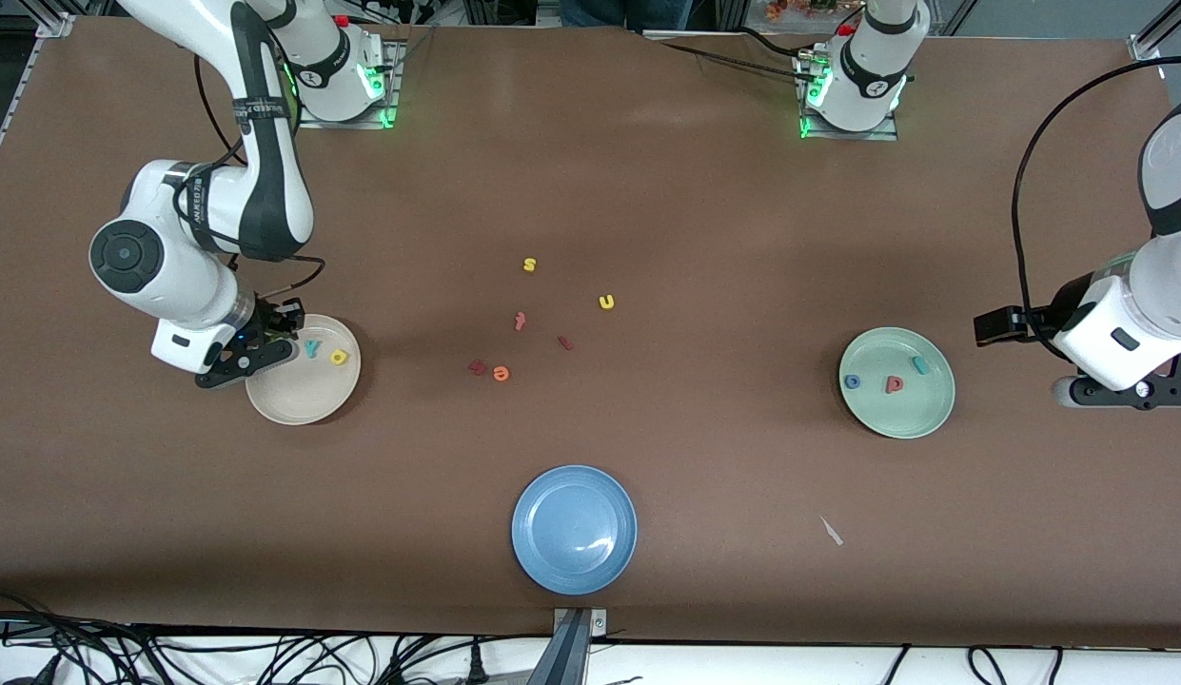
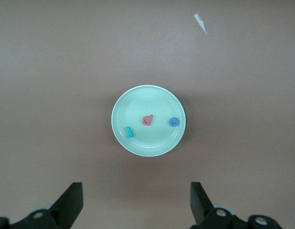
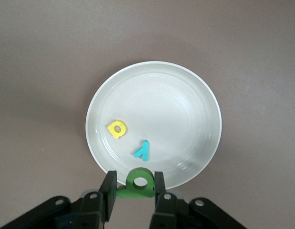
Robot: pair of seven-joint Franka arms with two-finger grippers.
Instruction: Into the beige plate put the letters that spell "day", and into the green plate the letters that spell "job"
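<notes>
Nearest the front camera we see a blue plate (image 1: 574, 529) on the brown desk (image 1: 704, 209), with a small white scrap (image 1: 832, 531) toward the left arm's end. Farther up, the beige plate (image 1: 305, 395) sits at the right arm's end, holding a teal "y" (image 1: 311, 348) and a yellow letter (image 1: 339, 358). We see the right gripper (image 1: 271, 333) over that plate's rim. The green plate (image 1: 918, 404) at the left arm's end carries a blue "o" (image 1: 852, 381), a pinkish-red letter (image 1: 895, 383) and a teal "j" (image 1: 920, 365). The left gripper (image 1: 1113, 392) waits just beside it. In the desk's middle lie a yellow "s" (image 1: 529, 264), a yellow "u" (image 1: 606, 302), a red "t" (image 1: 520, 322), an orange "e" (image 1: 500, 373) and two dark red letters (image 1: 477, 366).

From the left wrist we look down on the green plate with its three letters, and the fingers (image 2: 71, 202) stand wide apart, holding nothing.

From the right wrist we see the fingers (image 3: 108, 190) narrow, clamped on a green letter (image 3: 139, 183) over the beige plate's edge.
</notes>
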